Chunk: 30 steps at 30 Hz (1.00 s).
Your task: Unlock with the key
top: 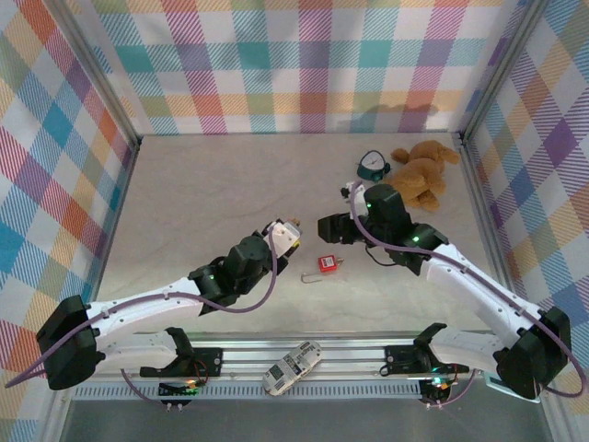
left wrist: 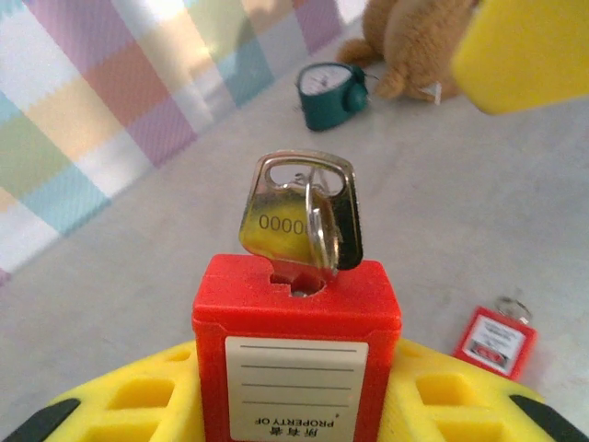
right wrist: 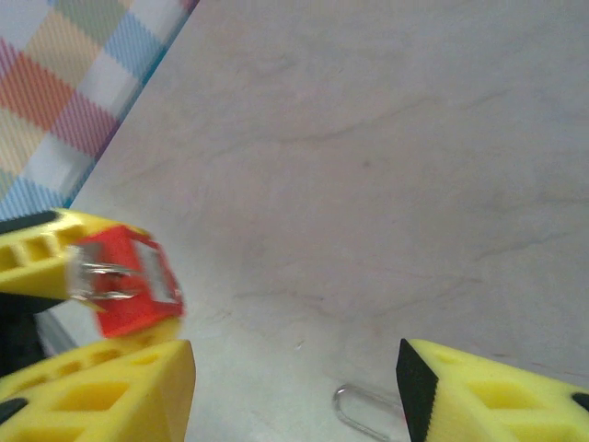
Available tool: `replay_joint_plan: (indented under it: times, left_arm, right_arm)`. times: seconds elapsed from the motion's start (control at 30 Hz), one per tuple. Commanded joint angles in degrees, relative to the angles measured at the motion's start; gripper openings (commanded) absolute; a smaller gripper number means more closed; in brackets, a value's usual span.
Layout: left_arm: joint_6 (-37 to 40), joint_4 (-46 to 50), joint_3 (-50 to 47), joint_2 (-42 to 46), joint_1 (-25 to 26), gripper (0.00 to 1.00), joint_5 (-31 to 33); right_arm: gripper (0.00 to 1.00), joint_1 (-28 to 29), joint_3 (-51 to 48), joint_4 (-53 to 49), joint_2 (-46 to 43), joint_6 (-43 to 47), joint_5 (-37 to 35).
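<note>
The white arms [top: 138, 318] have black joints [top: 244, 262], purple cables [top: 273, 276] and yellow claw fingers [right wrist: 101, 387] (black-tipped).

A pale, marble-veined tabletop [top: 221, 193] lay before me, walled on three sides by pastel plaid cloth [top: 304, 64]. Toward its far right corner a brown plush toy [top: 423, 173] lay slumped. Just beside it, on its left, sat a small teal gadget [top: 373, 166] with a white dial. A white handheld device [top: 293, 366] rested on the metal rail [top: 368, 350] at the near edge.
</note>
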<state>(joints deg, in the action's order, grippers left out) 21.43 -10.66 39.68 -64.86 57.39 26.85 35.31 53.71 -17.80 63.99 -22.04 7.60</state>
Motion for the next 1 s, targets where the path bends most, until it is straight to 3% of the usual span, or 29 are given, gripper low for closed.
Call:
replay_joint_plan:
  times: [0.0,0.13,0.3,0.6,0.77,0.97]
  left_arm:
    - [14.4,0.8,5.9,-2.9,2.1,0.24,8.3]
    - [30.9,-4.0,6.4,-7.1,5.3,0.23,17.7]
    - [45.6,-17.2,0.3,-7.8,8.1,0.23,23.8]
    - [54.1,-25.1,-5.2,-10.2,10.9,0.23,26.8]
    - [63.8,-38.3,-8.2,-14.6,11.1,0.23,28.5]
    - [65.0,-42.1,-9.5,-15.9,10.9,0.23,28.4]
  right_arm:
    - [0.61,-3.4,-1.9,1.4,-1.5,-2.2,0.9]
    - [0.59,-6.4,-3.0,3.0,-2.3,-2.6,5.7]
    - [0.58,-7.8,-4.6,6.0,-3.2,-2.6,11.2]
    - [0.58,-7.8,-2.5,7.3,2.9,-0.7,25.0]
    - [0.56,-7.8,0.6,5.4,7.6,0.5,28.1]
    - [0.55,-7.8,3.7,3.3,12.2,1.7,28.6]
